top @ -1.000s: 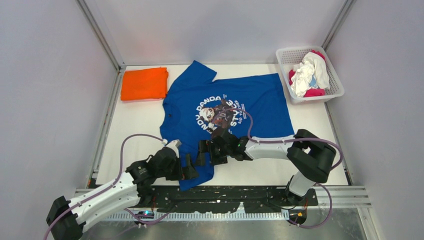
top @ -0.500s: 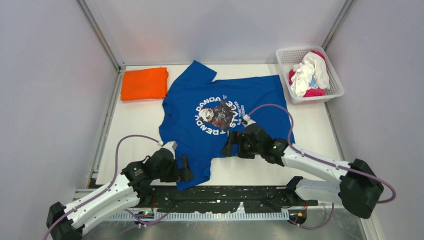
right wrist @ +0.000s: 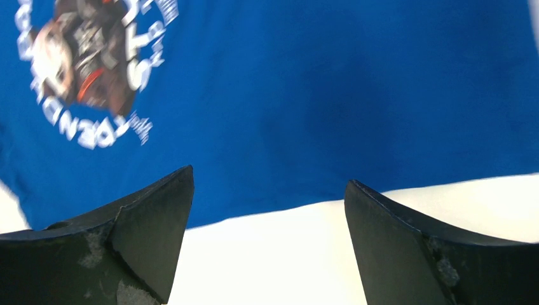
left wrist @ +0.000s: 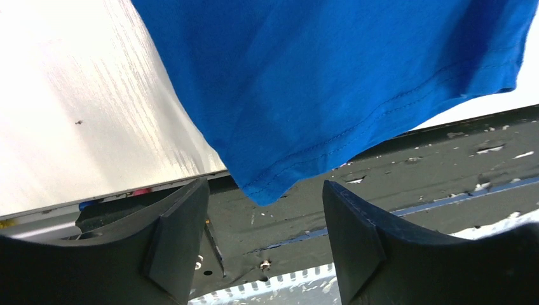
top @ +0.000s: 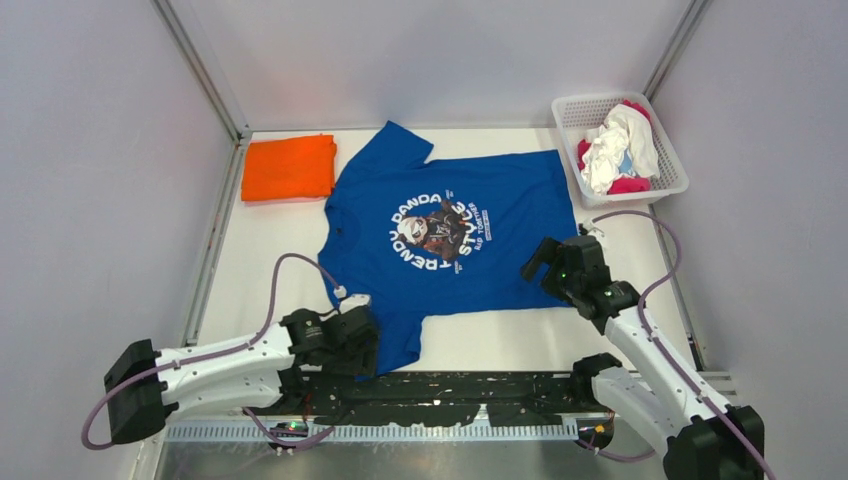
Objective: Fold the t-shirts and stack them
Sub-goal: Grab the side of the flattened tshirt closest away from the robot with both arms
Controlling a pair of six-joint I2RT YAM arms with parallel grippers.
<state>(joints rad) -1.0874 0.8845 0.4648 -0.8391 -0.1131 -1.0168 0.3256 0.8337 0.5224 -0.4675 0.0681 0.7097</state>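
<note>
1. Both arms have shifted in the last second. The right gripper [right wrist: 268,178] has left the print and swung out toward the right edge of the surface [top: 270,270]. The left gripper [left wrist: 264,185] has dropped back to the near edge, its jaws narrower.
2. My blue t-shirt [top: 520,190] lies spread print-up mid-surface, with one sleeve [left wrist: 305,114] draping over the near edge. An orange shirt [top: 290,168] sits folded at the far-left corner, and the rest are in the basket [top: 600,98] at the far-right corner.
3. Left jaws are apart with the sleeve tip between them, not yet pinched. Right jaws stand wide over the shirt's hem edge, holding nothing.
4. I judge this is grip-taking for the first fold. I'd seat the sleeve deep before closing, bring the right down onto the hem, then lift both together.
5. My left arm lies low along the near edge. My right arm reaches forward from its base, wrist tipped toward the cloth.
</note>
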